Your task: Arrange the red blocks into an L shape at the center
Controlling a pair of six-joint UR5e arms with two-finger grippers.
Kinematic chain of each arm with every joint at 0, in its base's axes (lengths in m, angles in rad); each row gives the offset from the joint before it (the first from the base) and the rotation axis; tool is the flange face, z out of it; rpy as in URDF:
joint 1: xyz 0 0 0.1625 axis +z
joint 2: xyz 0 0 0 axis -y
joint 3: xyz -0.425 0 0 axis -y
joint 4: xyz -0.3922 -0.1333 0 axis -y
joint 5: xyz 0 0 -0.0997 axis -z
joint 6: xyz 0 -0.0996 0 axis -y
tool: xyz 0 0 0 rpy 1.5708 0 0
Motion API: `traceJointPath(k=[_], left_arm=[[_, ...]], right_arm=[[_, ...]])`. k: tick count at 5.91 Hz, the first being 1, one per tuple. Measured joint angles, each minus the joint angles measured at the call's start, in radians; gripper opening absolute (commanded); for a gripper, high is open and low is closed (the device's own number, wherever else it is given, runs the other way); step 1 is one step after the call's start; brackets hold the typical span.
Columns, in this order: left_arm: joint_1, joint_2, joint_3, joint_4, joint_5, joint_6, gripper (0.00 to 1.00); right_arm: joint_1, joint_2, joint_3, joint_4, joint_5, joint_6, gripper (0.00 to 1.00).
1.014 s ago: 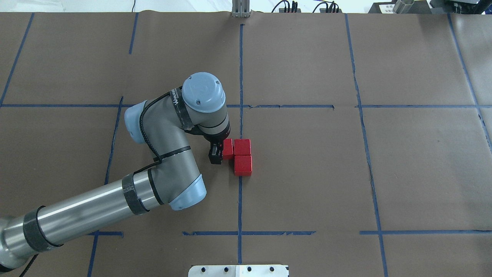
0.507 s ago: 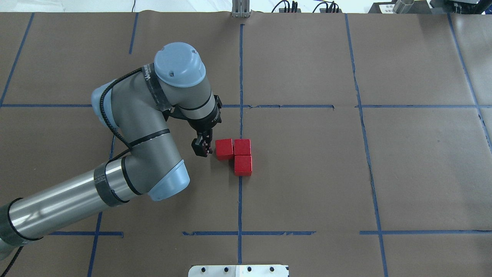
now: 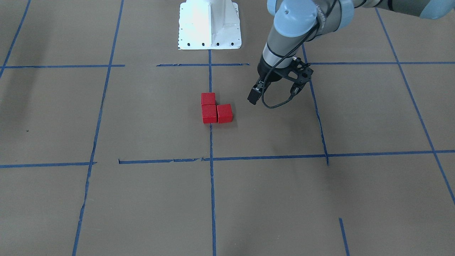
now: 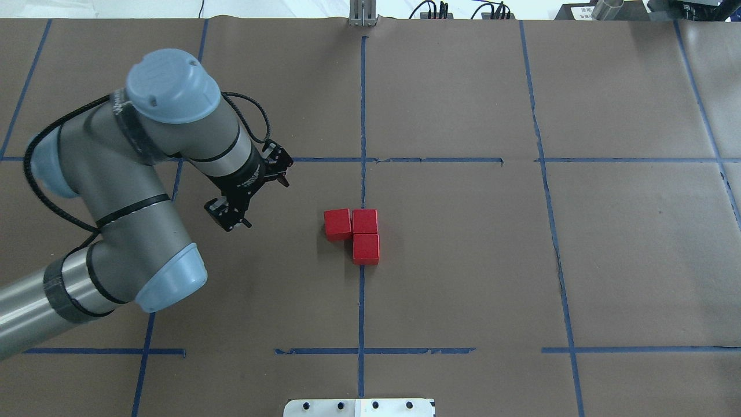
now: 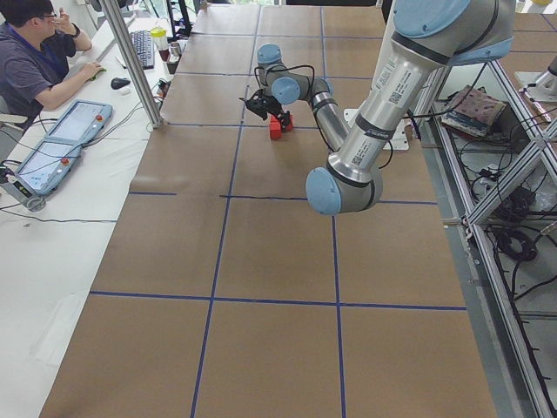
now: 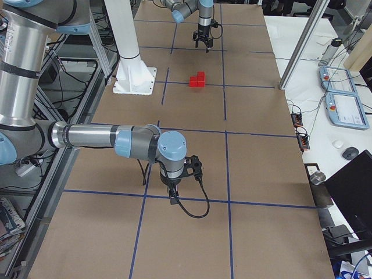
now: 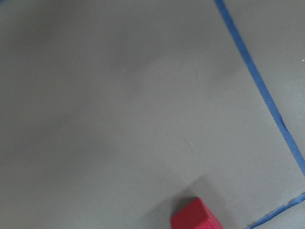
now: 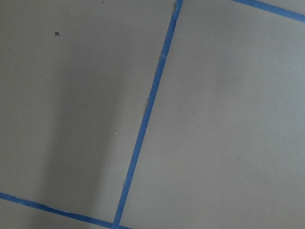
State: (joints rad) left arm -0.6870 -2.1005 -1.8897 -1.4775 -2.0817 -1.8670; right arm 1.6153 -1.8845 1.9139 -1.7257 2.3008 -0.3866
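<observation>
Three red blocks lie touching in an L on the center cell (image 4: 451,255), at its lengthwise tape line: one at the left (image 4: 337,224), one at the corner (image 4: 365,221), one nearer me (image 4: 366,248). They also show in the front view (image 3: 209,113). My left gripper (image 4: 227,215) hangs empty above the paper, well to the left of the blocks, and looks open; it also shows in the front view (image 3: 253,96). The left wrist view catches one block's corner (image 7: 195,217). My right gripper (image 6: 174,195) shows only in the right side view, over the paper far from the blocks; I cannot tell its state.
The robot's white base plate (image 3: 209,25) sits at the table's near edge. A metal post (image 4: 363,14) stands at the far edge. An operator (image 5: 35,52) sits at a side desk with tablets (image 5: 52,148).
My left gripper let go of the leftmost red block, then drew back to the left and rose. All three blocks stay put.
</observation>
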Motion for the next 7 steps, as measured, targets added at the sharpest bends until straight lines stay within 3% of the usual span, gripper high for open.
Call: traceJointPath(k=[2,4,7], left_arm=[[-0.082,0.170,-0.075,0.000,-0.002,0.428,1.00],[-0.236,0.335,-0.089,-0.008,-0.012,0.943,1.00],[-0.570,0.532,-0.014,-0.013,-0.158,1.602,1.00]], right_arm=[[0.000,-0.002,-0.001,0.000,0.000,0.000,1.00],[0.000,-0.002,-0.005,0.000,0.000,0.000,1.00],[0.000,-0.001,-0.006,0.000,0.000,-0.001,1.00]])
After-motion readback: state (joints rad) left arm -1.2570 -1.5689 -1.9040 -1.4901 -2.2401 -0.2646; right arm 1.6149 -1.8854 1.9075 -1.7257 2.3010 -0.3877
